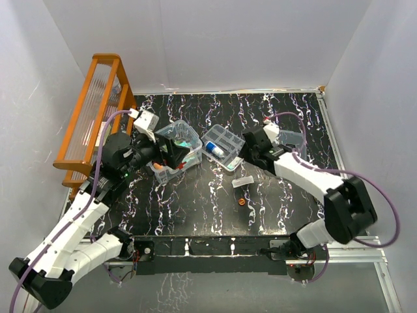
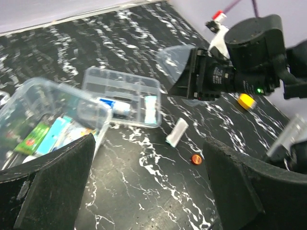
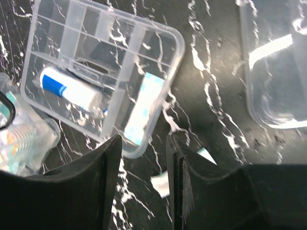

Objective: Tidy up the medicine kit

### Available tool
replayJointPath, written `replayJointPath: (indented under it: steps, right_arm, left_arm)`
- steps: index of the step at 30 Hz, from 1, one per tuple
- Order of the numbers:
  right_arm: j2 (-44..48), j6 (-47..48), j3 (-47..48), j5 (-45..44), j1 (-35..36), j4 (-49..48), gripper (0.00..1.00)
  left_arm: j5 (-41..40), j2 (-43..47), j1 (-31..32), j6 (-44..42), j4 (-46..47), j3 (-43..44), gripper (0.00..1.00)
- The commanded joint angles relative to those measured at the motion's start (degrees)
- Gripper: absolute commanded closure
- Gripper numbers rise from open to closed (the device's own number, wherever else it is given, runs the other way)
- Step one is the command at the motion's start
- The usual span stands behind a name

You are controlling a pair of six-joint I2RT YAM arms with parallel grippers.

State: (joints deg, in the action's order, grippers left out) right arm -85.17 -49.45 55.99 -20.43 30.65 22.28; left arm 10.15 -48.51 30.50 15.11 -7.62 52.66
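Three clear kit pieces lie on the black marbled table (image 1: 195, 208). The deep box (image 1: 184, 134) sits left of centre and holds coloured packets. Its lid (image 3: 268, 72) lies far right. The divided tray (image 3: 177, 43) rests between them, just beside the box, with a blue-and-white tube (image 3: 72, 88) and a pale sachet (image 3: 144, 108) in separate compartments. The left gripper (image 2: 148, 143) hangs by the box, jaws spread wide, empty. The right gripper (image 3: 144, 143) hovers over the tray's corner, fingers narrowly apart, gripping nothing.
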Motion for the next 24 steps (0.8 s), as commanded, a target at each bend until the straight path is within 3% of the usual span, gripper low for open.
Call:
replayJointPath:
  steps: [1, 6, 14, 24]
  right_arm:
    - [7.8, -0.9, -5.8, 3.1, -1.0, 5.7, 0.59]
    - [13.1, -8.7, -13.9, 9.2, -4.1, 4.2, 0.61]
    - [16.9, -26.1, -23.6, 15.5, -4.4, -3.2, 0.68]
    - [10.4, -27.6, -24.5, 15.8, -4.3, -11.6, 0.66]
  left_arm:
    - [16.9, -2.8, 0.2, -5.6, 2.8, 3.9, 0.07]
    - [23.3, -8.0, 0.5, -1.0, 9.7, 3.0, 0.11]
    - [22.5, -12.1, 1.1, 0.7, 12.7, 1.4, 0.13]
    - [20.7, -11.3, 1.3, 1.4, 12.4, 0.2, 0.13]
